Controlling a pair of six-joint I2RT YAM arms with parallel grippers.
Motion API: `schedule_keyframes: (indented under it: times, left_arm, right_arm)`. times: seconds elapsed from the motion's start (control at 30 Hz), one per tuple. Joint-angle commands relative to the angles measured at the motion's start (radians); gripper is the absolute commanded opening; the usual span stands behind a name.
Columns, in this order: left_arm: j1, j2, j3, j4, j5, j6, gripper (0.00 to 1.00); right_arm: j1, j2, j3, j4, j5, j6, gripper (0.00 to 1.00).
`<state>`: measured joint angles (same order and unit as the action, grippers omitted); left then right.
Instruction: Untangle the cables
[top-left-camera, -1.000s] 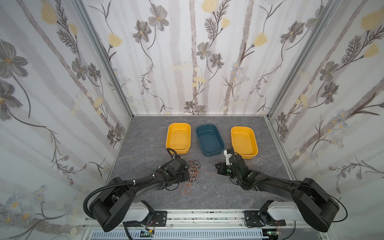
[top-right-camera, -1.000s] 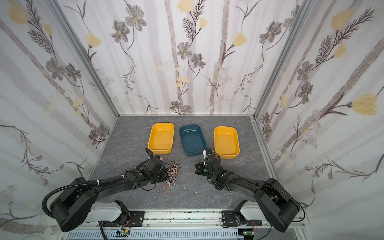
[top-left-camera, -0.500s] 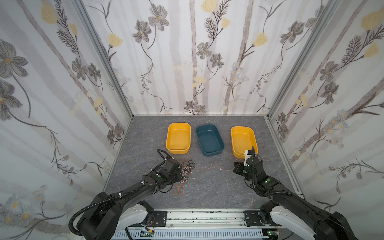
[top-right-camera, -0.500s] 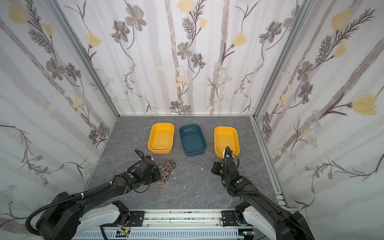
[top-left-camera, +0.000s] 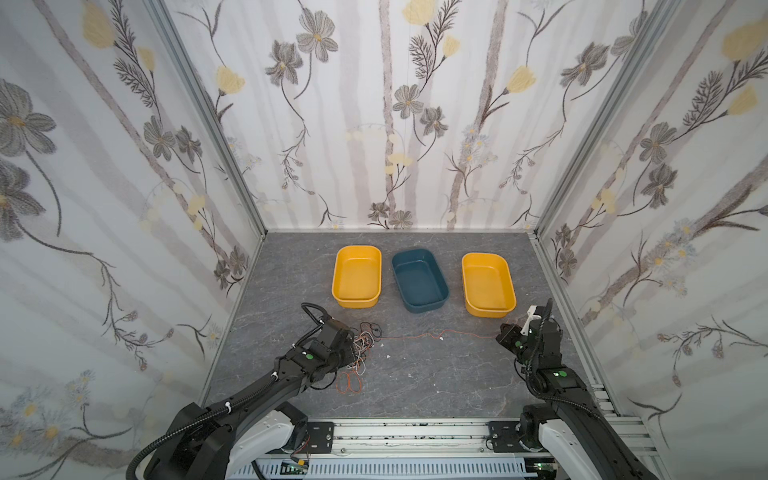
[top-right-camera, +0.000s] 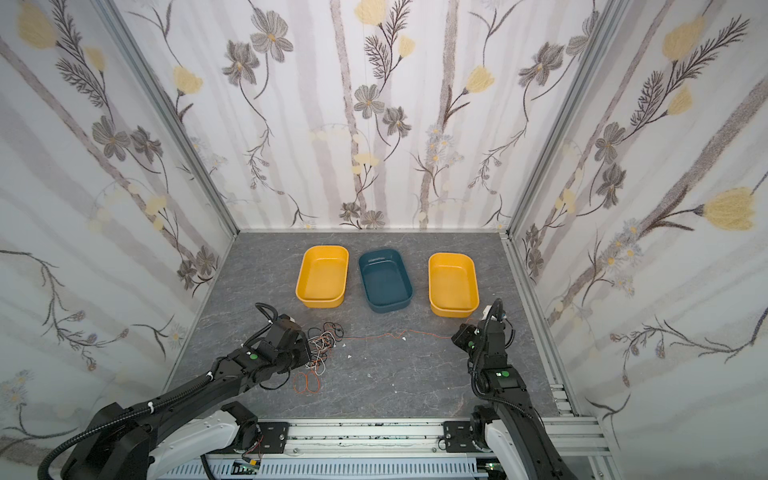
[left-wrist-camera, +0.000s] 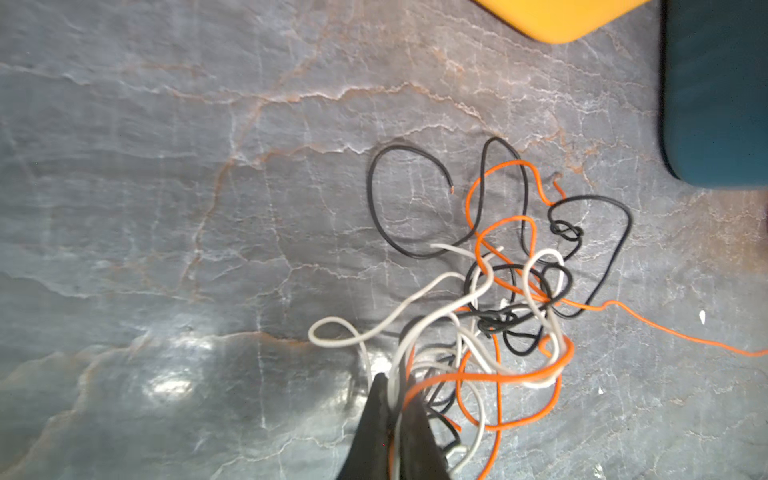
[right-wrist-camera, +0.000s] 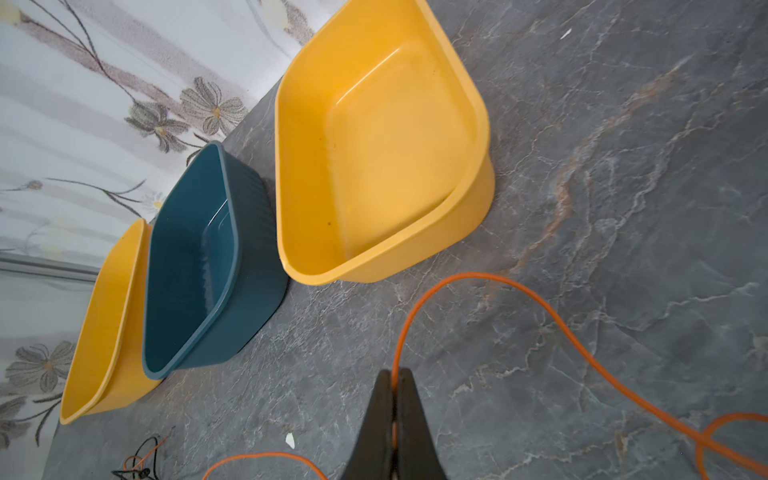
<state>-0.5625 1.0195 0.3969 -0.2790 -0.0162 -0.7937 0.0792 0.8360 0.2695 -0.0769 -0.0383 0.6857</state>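
L: my left gripper (left-wrist-camera: 392, 384) pinches white and orange strands of the tangle (top-left-camera: 363, 340) | R: my right gripper (right-wrist-camera: 395, 376) pinches the orange cable (top-left-camera: 436, 334) | cable runs sideways between both; tangle at left, well apart from right.

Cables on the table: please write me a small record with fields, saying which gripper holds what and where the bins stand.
left gripper: shut on white and orange strands of the tangle
right gripper: shut on the orange cable
orange cable: runs almost straight from tangle to right gripper
bins: left yellow bin, blue bin, right yellow bin, in a row, empty
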Motion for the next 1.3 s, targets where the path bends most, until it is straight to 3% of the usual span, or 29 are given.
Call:
schedule_keyframes:
  times: [0.0, 0.43, 0.57, 0.63, 0.7, 0.97, 1.03, 1.13, 1.27]
  left_arm:
    - [0.021, -0.023, -0.014, -0.039, -0.031, -0.031, 0.02]
    - [0.097, -0.173, -0.063, -0.163, -0.146, -0.150, 0.01]
    - [0.122, -0.220, -0.070, -0.193, -0.148, -0.153, 0.00]
    - [0.124, -0.238, -0.077, -0.168, -0.117, -0.132, 0.00]
    - [0.124, -0.232, -0.073, -0.140, -0.079, -0.118, 0.00]
    - [0.122, -0.176, -0.045, -0.054, 0.009, -0.091, 0.01]
    - [0.121, -0.158, -0.040, -0.034, 0.026, -0.088, 0.01]
    - [0.116, -0.135, -0.031, -0.016, 0.039, -0.085, 0.02]
    - [0.106, -0.123, -0.013, -0.005, 0.037, -0.085, 0.02]
  right_arm:
    - [-0.061, -0.007, -0.002, 0.001, -0.092, -0.024, 0.00]
    - [-0.261, 0.009, -0.018, 0.012, -0.201, -0.032, 0.00]
    - [-0.301, 0.009, -0.020, 0.023, -0.239, -0.035, 0.00]
    - [-0.296, 0.010, -0.022, 0.048, -0.311, -0.059, 0.00]
    - [-0.263, 0.022, -0.019, 0.060, -0.345, -0.068, 0.00]
    - [-0.055, 0.037, -0.055, 0.087, -0.274, -0.020, 0.00]
    - [-0.012, 0.059, -0.044, 0.065, -0.256, -0.034, 0.06]
    - [0.038, 0.056, -0.046, 0.040, -0.203, -0.044, 0.27]
    - [0.144, 0.082, 0.002, -0.036, -0.089, -0.074, 0.41]
